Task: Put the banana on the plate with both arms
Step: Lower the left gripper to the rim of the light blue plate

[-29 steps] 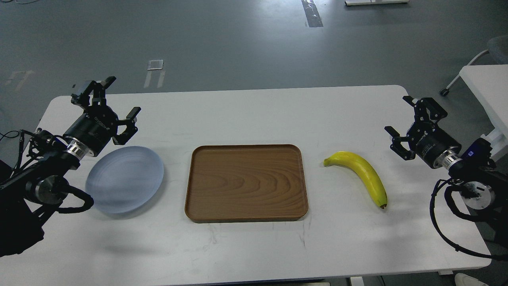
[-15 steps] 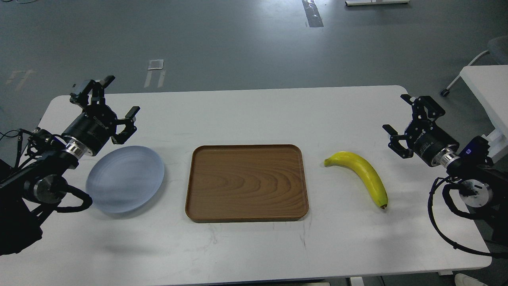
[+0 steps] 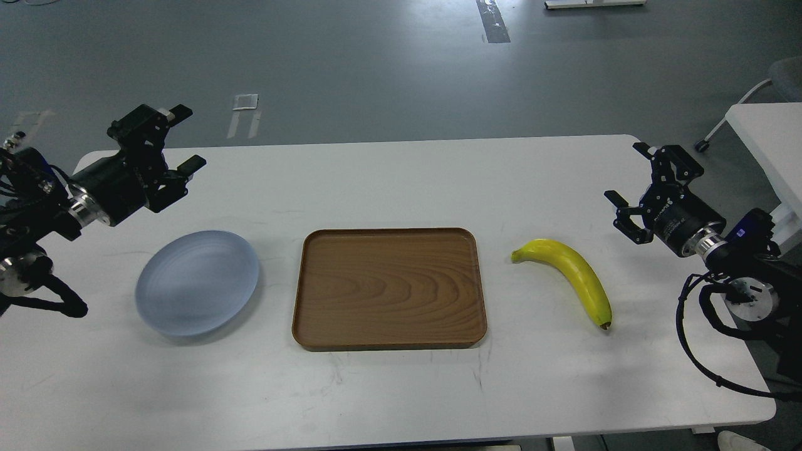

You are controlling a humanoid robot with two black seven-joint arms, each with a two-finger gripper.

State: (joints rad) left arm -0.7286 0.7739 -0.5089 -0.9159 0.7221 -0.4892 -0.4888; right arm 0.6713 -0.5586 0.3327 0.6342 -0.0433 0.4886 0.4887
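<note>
The yellow banana (image 3: 574, 276) lies on the white table right of the tray, green stem end toward the tray, dark tip toward the front. The pale blue-grey plate (image 3: 197, 283) lies on the table left of the tray, with nothing on it. My left gripper (image 3: 187, 139) is open and empty, above the table's back left, behind the plate. My right gripper (image 3: 628, 174) is open and empty, to the right of and behind the banana, apart from it.
A rectangular brown wooden tray (image 3: 389, 287) lies between plate and banana at the table's middle. The white table (image 3: 401, 388) ends close behind both grippers. Another white table (image 3: 767, 134) and a chair stand at the far right.
</note>
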